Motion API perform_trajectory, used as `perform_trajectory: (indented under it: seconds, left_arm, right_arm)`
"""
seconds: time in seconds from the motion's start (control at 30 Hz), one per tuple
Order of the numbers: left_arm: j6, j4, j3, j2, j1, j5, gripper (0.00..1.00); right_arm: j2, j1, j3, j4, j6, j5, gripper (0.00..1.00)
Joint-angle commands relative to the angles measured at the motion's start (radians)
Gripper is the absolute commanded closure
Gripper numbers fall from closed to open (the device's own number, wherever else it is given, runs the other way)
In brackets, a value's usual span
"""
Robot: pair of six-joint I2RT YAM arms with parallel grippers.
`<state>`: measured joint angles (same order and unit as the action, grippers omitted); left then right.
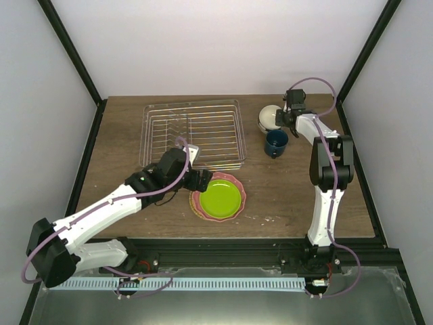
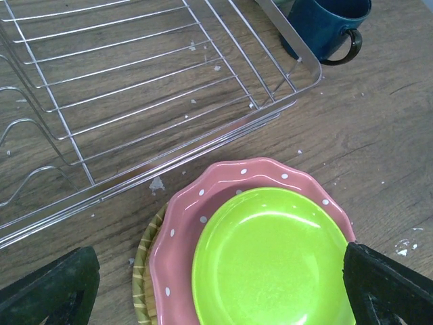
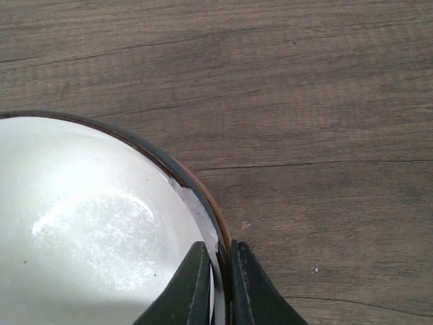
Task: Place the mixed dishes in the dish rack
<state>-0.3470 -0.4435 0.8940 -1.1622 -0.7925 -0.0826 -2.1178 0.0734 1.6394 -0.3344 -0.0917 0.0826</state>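
Observation:
The lime-green plate (image 1: 220,197) lies on the pink scalloped plate (image 1: 237,181) just in front of the silver wire dish rack (image 1: 193,135). My left gripper (image 1: 202,181) hovers at the plates' left edge, open wide and empty. In the left wrist view its fingers (image 2: 54,291) stand far apart over the green plate (image 2: 270,257) and pink plate (image 2: 183,223). My right gripper (image 1: 288,116) is shut on the rim of the cream bowl (image 1: 269,116), one finger inside and one outside (image 3: 220,284). The dark blue mug (image 1: 276,143) stands in front of the bowl. The mint bowl is under the cream bowl.
A striped olive-yellow disc (image 2: 142,271) pokes out under the pink plate. The rack (image 2: 135,88) holds nothing; its near right corner is close to the mug (image 2: 325,24). The bowl (image 3: 88,223) sits on the mint bowl near the table's back right.

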Motion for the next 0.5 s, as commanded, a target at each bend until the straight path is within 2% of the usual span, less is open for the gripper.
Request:
perform_trajectory:
  seconds: [0.0, 0.33, 0.47]
  left_arm:
    - [0.0, 0.005, 0.016, -0.011, 0.0, 0.003, 0.0]
    - [0.009, 0.019, 0.082, -0.06, 0.001, 0.01, 0.0]
    - [0.005, 0.028, 0.113, -0.082, 0.002, -0.025, 0.0]
  right_arm:
    - [0.006, -0.005, 0.056, -0.003, 0.016, 0.0, 0.99]
    - [0.114, -0.005, 0.155, -0.036, 0.044, 0.0, 0.99]
    - [0.211, -0.002, 0.126, -0.016, 0.057, -0.02, 0.99]
